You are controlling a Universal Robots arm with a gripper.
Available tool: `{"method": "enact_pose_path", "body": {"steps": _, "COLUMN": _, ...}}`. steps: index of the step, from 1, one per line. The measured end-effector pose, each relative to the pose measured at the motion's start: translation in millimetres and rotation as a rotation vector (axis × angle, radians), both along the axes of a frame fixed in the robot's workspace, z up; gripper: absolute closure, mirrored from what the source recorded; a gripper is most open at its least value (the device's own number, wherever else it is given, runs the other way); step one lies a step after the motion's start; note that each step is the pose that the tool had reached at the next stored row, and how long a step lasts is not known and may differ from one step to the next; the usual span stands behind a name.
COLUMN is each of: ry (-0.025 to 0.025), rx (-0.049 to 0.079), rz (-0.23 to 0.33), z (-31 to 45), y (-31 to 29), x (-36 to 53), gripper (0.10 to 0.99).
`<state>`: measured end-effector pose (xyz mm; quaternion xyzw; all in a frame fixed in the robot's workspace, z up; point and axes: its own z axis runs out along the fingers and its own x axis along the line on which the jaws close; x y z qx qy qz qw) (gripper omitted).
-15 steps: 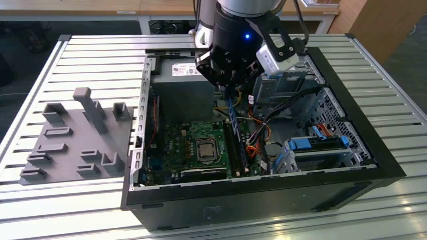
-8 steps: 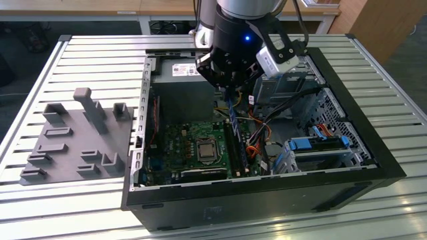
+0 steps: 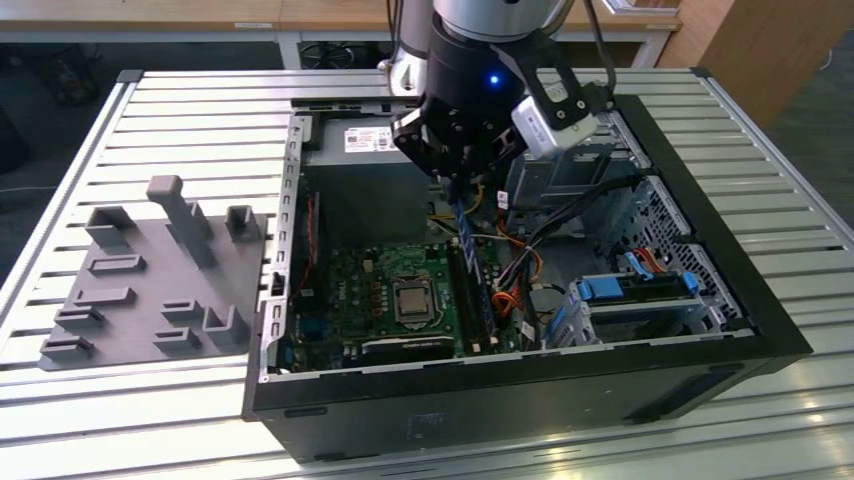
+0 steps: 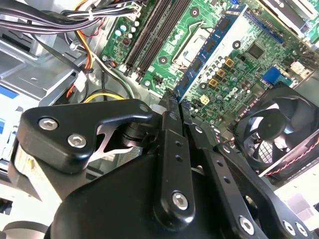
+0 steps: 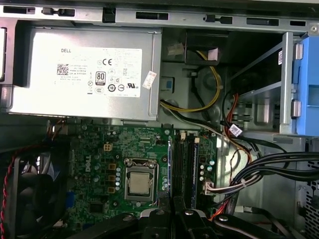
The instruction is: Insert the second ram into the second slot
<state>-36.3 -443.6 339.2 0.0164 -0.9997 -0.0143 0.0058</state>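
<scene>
My gripper (image 3: 461, 172) hangs inside the open computer case (image 3: 721, 250), shut on the top end of the second ram (image 3: 465, 232), a blue stick pointing down toward the motherboard. In the second wrist view the fingers (image 4: 172, 149) clamp the stick (image 4: 212, 45), whose dark chips show against the green board. In the first wrist view the ram (image 5: 170, 164) is edge-on, just beside the black memory slots (image 5: 184, 164), on their side toward the processor socket. It hovers above the slots (image 3: 478, 300), apart from them.
A silver power supply (image 5: 84, 69) fills the case's far end. The processor socket (image 5: 141, 180) sits beside the slots, a black fan (image 4: 279, 129) beyond it. Cable bundles (image 5: 259, 169) and a blue drive caddy (image 3: 641, 290) lie on the slots' other side. A grey fixture plate (image 3: 147, 280) rests at the exterior view's left.
</scene>
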Motion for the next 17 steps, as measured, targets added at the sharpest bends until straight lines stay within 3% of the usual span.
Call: {"method": "enact_pose_path", "body": {"steps": 17, "ry": 0.0000, "rx": 0.000, "rz": 0.000, "z": -6.6, "y": 0.0, "x": 0.0, "gripper": 0.949}}
